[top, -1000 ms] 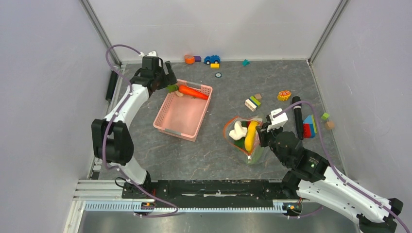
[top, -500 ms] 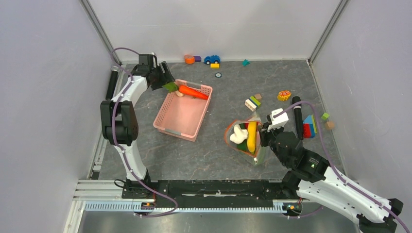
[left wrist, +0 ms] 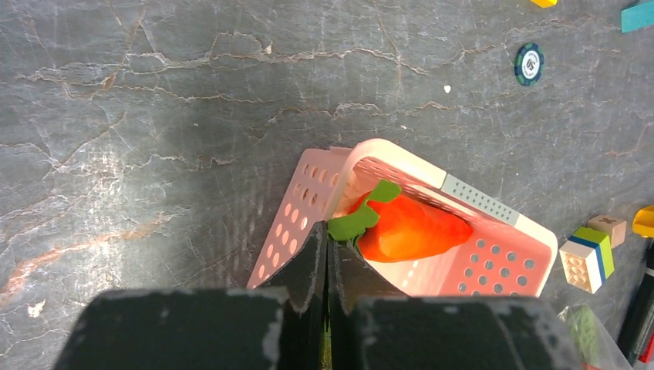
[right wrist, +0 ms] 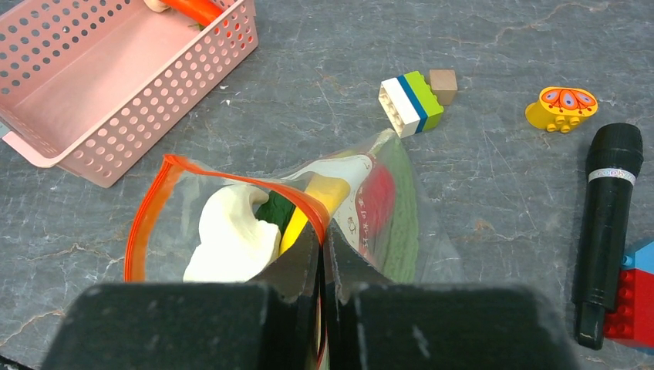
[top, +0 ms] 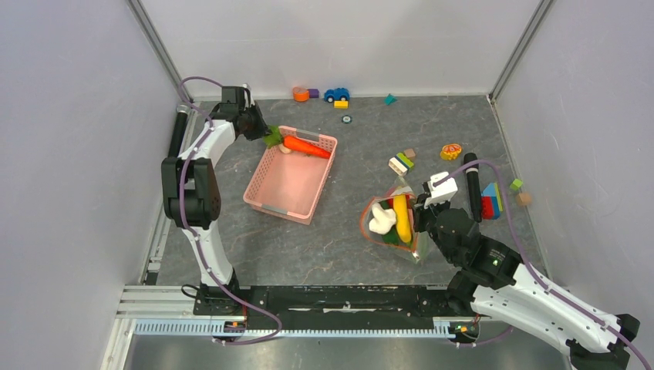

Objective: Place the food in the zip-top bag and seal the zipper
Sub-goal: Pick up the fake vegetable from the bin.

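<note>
- Pinching the zip-top bag (right wrist: 231,223) at its rim, right gripper (right wrist: 322,239) jaws together on the plastic just by the zipper (right wrist: 231,173), mouth held up and gaping toward the left
- bag sits right of centre, near the right arm's base; inside it white mushroom (right wrist: 231,239), yellow banana (top: 402,217), something green and something red, already loaded
- pink basket (top: 289,185) lies left of the bag, well apart from it, between the two arms' work zones
- carrot (left wrist: 412,229) rests inside the basket's far end, long axis running roughly left-right in the top view, green leaves (left wrist: 362,220) at the left end, pointing toward the left arm
- left gripper (left wrist: 328,254) is at that far-left corner, jaws closed on the leaf tuft; orange body sticks out beyond the fingertips, away from the claw
- left arm clearly nearer to the carrot; likely next: lift by the leaves, carry right and nearer to the open mouth
- risk: leaf grip is thin, carrot may swing or slip
- far edge: toy blocks and small blue car (top: 336,94), not task items
</note>
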### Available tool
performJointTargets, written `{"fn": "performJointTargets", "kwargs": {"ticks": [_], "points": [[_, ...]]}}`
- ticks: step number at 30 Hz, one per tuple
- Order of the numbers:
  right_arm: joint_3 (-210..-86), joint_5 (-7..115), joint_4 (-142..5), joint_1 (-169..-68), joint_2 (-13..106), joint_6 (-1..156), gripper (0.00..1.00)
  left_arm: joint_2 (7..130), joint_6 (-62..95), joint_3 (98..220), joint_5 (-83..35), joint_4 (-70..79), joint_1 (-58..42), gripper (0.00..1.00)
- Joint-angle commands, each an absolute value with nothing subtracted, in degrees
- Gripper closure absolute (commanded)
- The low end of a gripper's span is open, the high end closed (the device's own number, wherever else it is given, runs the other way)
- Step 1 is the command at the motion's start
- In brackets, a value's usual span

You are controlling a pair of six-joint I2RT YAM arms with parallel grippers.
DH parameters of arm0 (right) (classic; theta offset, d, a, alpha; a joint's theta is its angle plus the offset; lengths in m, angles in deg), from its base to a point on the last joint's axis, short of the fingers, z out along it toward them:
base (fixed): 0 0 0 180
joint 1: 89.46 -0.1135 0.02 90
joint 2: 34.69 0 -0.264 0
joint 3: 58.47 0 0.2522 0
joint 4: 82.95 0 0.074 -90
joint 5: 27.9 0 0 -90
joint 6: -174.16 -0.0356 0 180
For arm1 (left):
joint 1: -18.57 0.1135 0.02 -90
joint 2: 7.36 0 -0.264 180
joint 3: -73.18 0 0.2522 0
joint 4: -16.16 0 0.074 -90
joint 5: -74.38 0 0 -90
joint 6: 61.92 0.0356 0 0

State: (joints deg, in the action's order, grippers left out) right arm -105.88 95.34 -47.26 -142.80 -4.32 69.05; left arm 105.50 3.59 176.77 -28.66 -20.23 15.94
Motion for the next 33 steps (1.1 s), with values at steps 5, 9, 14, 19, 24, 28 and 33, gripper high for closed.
{"fn": "performJointTargets", "kwargs": {"ticks": [5, 9, 14, 19, 24, 28, 33], "points": [[-107.1, 96.8, -49.8, -142.8, -4.9, 69.6, 0.95, 96.7, 1.5, 174.6, -32.6, -17.5, 16.0, 0.98], [-107.0, 96.7, -49.8, -142.8, -5.0, 69.6, 0.95, 91.5, -0.3, 170.6, -34.3, -14.5, 16.0, 0.98], [-106.8, 96.8, -49.8, -142.8, -5.5, 69.5, 0.95, 86.4, -1.8, 167.6, -35.4, -14.2, 15.7, 0.98], [-106.6, 96.8, -49.8, -142.8, -6.0, 69.5, 0.95, 80.8, -2.6, 164.6, -34.9, -14.3, 14.9, 0.98], [-106.6, 97.0, -49.8, -142.8, -5.8, 69.5, 0.95, 74.9, -2.5, 164.5, -32.2, -17.3, 11.5, 0.98], [-106.8, 97.0, -49.8, -142.8, -5.7, 68.8, 0.95, 68.8, -2.8, 163.9, -27.1, -18.5, 7.2, 0.98], [-108.1, 96.2, -49.4, -142.8, -4.8, 66.5, 0.95, 63.3, -2.3, 165.3, -24.0, -19.9, 1.3, 0.98]]}}
